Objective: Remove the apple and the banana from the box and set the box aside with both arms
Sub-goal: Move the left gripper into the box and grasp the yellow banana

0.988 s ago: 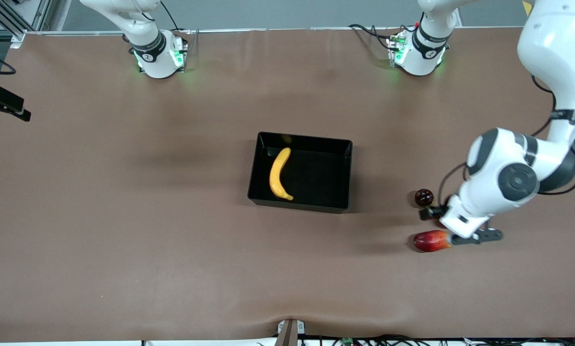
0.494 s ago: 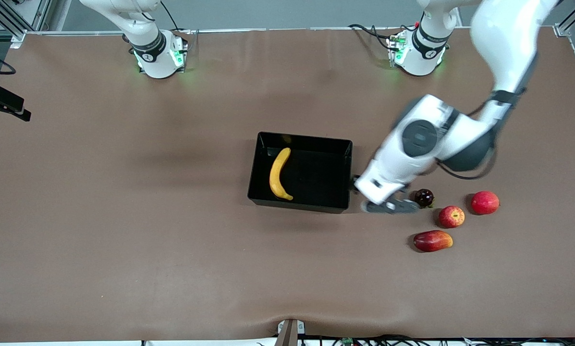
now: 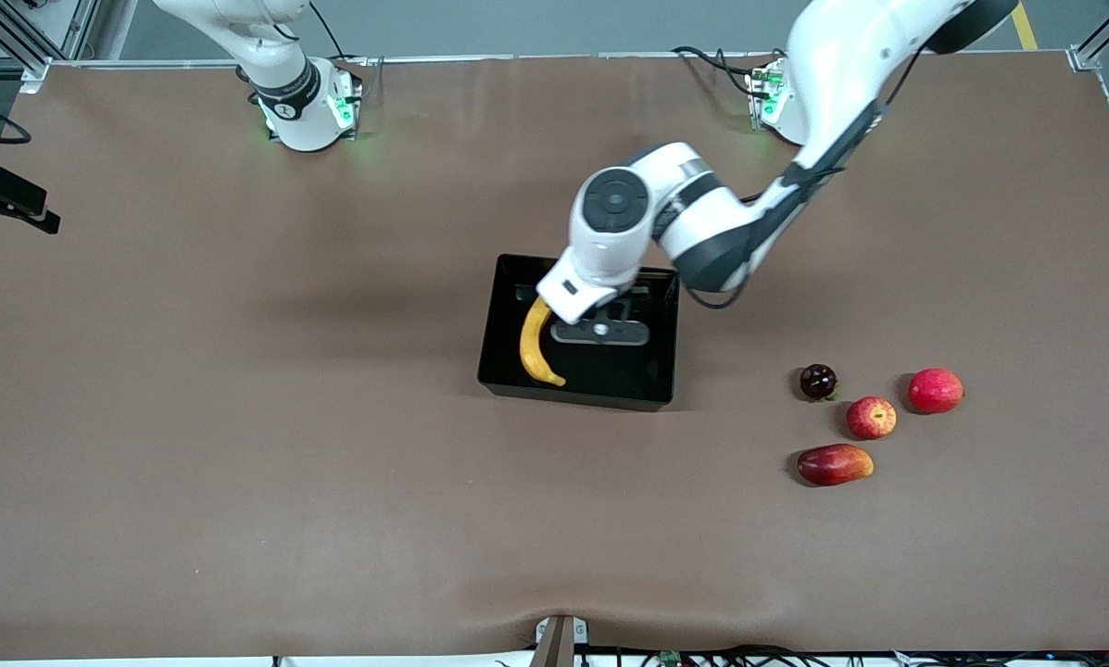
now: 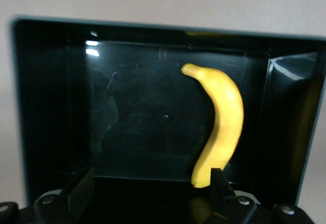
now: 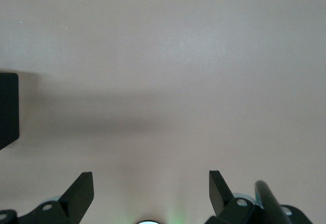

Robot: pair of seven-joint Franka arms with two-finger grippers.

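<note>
Front view: banana (image 3: pixel 537 345) partly arm-covered

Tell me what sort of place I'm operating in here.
Likely a robotics lab bench, not a kitchen: two arm bases bolted along a brown-covered table, loose cables at its edges, and staged props, a banana in a black box under the left tool.

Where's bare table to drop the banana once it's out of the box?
Bare table runs from the box to the right arm's end. Crowded toward the left arm's end: apple, red fruit, elongated fruit, dark fruit. Open left gripper hangs over the banana.
</note>
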